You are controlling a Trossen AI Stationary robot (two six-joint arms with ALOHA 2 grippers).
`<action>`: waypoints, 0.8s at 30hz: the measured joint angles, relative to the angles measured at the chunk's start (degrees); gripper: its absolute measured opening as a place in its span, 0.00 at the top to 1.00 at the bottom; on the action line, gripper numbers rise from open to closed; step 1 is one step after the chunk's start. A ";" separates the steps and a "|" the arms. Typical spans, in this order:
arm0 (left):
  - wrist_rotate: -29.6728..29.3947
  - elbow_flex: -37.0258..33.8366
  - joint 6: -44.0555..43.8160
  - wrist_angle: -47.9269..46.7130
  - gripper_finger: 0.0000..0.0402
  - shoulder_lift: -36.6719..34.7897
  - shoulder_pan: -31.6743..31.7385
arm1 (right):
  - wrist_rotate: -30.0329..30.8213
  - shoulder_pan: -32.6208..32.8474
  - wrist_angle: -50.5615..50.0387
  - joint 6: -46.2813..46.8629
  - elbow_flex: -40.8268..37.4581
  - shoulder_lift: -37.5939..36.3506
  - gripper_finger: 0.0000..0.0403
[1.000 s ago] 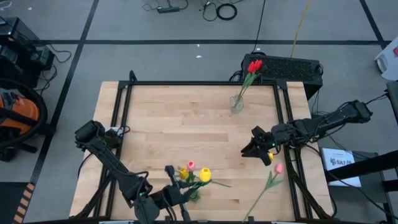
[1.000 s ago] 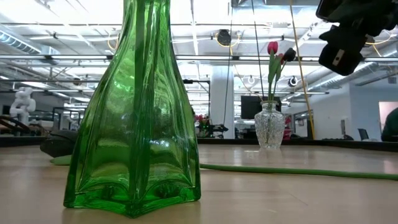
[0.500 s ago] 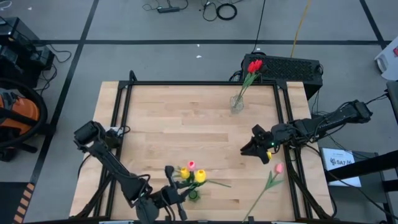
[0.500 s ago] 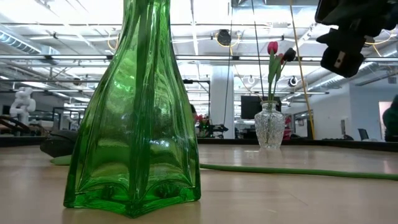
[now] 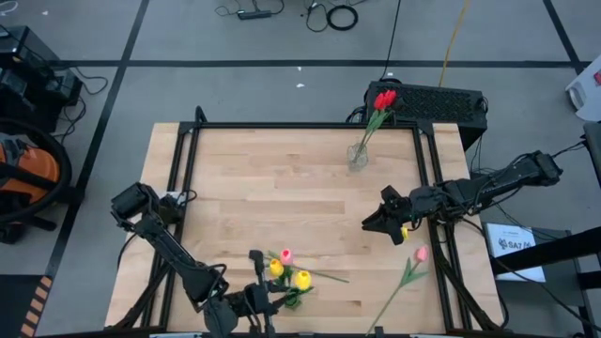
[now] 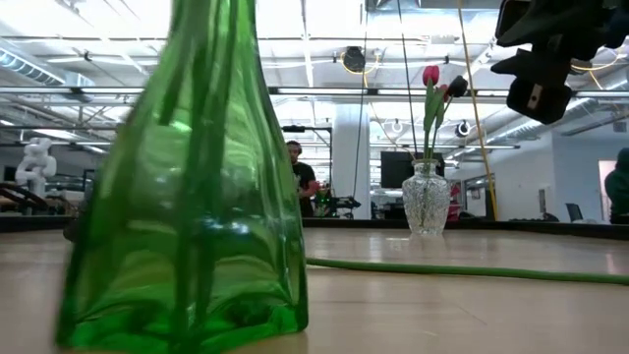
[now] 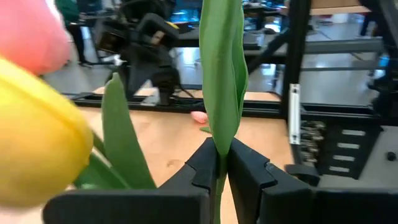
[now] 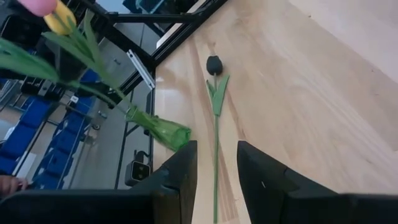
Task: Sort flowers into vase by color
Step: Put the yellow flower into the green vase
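Note:
A green glass vase [image 5: 293, 297] [image 6: 187, 216] stands near the table's front edge. It holds two yellow tulips [image 5: 301, 278] and a pink one [image 5: 286, 254]. My left gripper [image 5: 271, 299] [image 7: 217, 171] is beside the vase, shut on a green stem. A black tulip [image 8: 214, 64] lies flat on the wood behind the vase. Another pink tulip [image 5: 421, 253] lies by the right edge. My right gripper [image 5: 377, 223] [image 8: 214, 165] hovers open above the table's right side. Red tulips [image 5: 384, 99] stand in a clear vase [image 5: 358, 155] at the far edge. My left gripper pinches a tulip's thin stem [image 7: 217, 186] between its two fingers, just under a long leaf [image 7: 221, 81]. The fingers reach in about level, across the upright stem. The stem's head lies above the picture, and its lower part shows between and below the fingers.
A black metal frame [image 5: 188, 188] runs along the table's edges. The black tulip's stem [image 6: 442, 267] stretches across the wood behind the green vase. The middle of the table is bare wood [image 5: 282, 197]. A person [image 6: 298, 182] stands in the room beyond.
My left gripper has sunk toward the table, and one yellow tulip head has come down closer to the green vase. The vase has shifted a little toward the near edge and left. My right gripper has rolled slightly in place.

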 joint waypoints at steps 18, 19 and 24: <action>1.81 0.29 5.85 -0.02 0.68 -0.15 0.36 | 1.76 -0.02 0.02 0.00 -0.02 0.00 0.74; 1.81 0.51 6.57 -0.05 0.67 -0.15 0.23 | 1.82 -0.02 0.02 0.00 -0.02 0.00 0.74; 1.81 1.48 8.00 0.01 0.67 -0.40 -0.40 | 1.82 -0.02 0.02 0.00 -0.04 0.00 0.74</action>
